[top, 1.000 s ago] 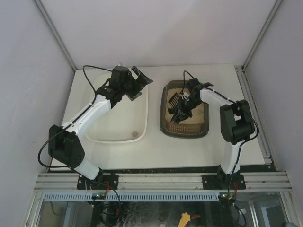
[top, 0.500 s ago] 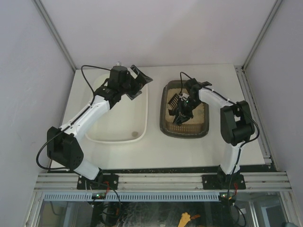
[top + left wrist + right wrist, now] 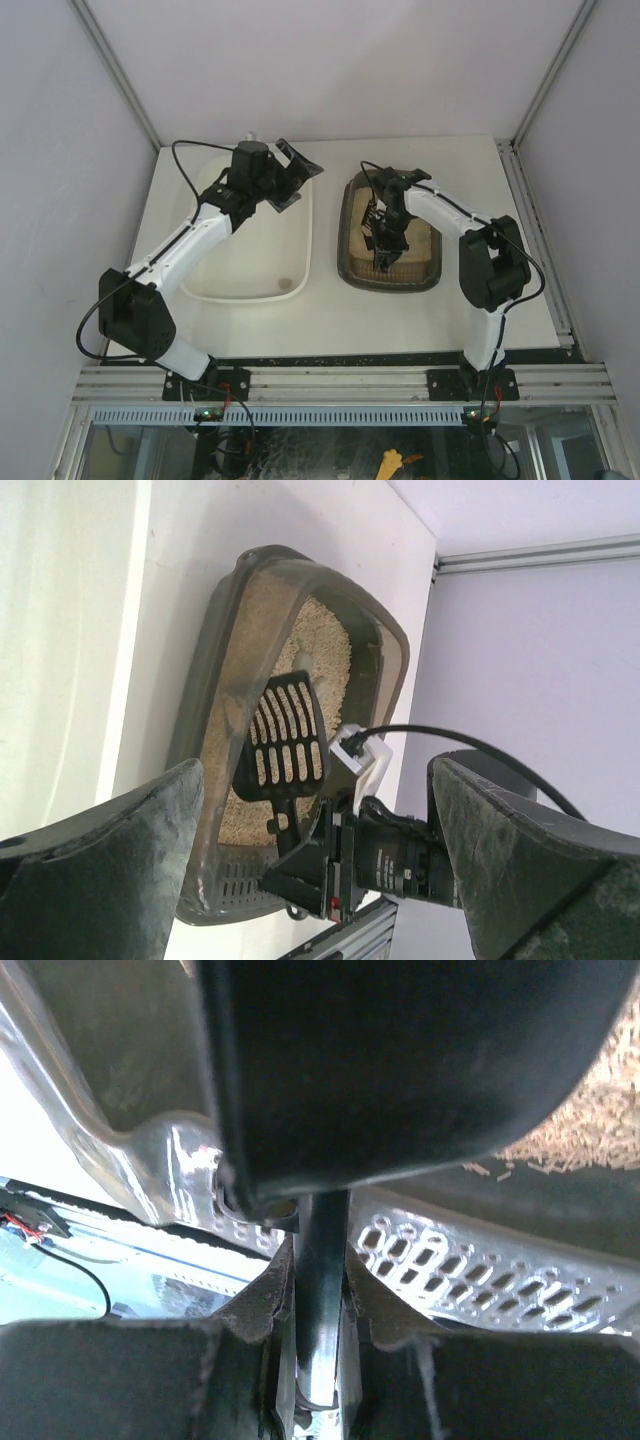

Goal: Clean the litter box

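Carrying the whole scene, table [image 3: 330, 320]: white top lying under the litter box [image 3: 350, 278].
Cream tub [image 3: 250, 275]: just left of the litter box, walls close but apart, with a small brownish patch in its near corner.
Litter box: dark translucent tray with beige litter spread over its floor, sitting flat between the tub and the right arm's base.
Left arm [image 3: 190, 245]: reaches out over the tub's far end, left of the litter box, and has barely budged this past second.
Right arm [image 3: 440, 205]: here's the action. The forearm has swung left, taking the wrist from the litter box's right half to its middle.
Scoop [image 3: 288, 742]: black and slotted, head inside the litter box on the tub side, just over the litter. I can't tell whether it carries any load.
Left gripper [image 3: 295, 178]: jaws spread wide with nothing between them, facing the litter box.
Right gripper [image 3: 320, 1270]: jaws pressed tight on the scoop's handle [image 3: 318, 1360].
Meaning: looks like a sifting sweep in progress. A lift and a carry left to the tub should come next, kept level so litter doesn't spill.
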Controlling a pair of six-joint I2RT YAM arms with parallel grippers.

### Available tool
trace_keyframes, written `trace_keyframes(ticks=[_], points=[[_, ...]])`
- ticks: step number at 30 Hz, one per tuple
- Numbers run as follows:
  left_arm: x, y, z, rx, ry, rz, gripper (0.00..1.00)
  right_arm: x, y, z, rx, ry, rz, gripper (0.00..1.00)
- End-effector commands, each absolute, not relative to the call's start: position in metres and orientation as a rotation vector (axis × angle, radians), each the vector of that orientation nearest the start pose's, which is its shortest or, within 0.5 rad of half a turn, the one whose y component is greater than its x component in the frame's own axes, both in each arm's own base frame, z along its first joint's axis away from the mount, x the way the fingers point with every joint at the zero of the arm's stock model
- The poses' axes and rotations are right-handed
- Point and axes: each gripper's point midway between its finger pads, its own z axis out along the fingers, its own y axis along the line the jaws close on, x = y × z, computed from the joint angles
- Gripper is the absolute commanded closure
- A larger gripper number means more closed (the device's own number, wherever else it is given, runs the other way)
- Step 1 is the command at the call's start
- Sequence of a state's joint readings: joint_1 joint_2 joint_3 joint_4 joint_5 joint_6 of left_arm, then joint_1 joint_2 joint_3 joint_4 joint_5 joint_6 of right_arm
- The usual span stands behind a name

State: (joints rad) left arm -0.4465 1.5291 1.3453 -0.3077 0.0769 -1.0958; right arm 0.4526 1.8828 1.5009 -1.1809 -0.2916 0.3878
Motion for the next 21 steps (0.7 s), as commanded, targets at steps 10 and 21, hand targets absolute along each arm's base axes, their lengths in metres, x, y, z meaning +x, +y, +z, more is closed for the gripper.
trace_keyframes(ticks=[10,21], points=[[0.396,-0.245,0.272,-0.68,2.067,-1.051,0.0,0.273,0.256,0.098,-0.185,3.214,0.957,1.0],[0.395,-0.244,0.275,-0.675,2.053,-1.06,0.0,0.3,0.264,0.111,-0.077,3.052,1.291,1.0]])
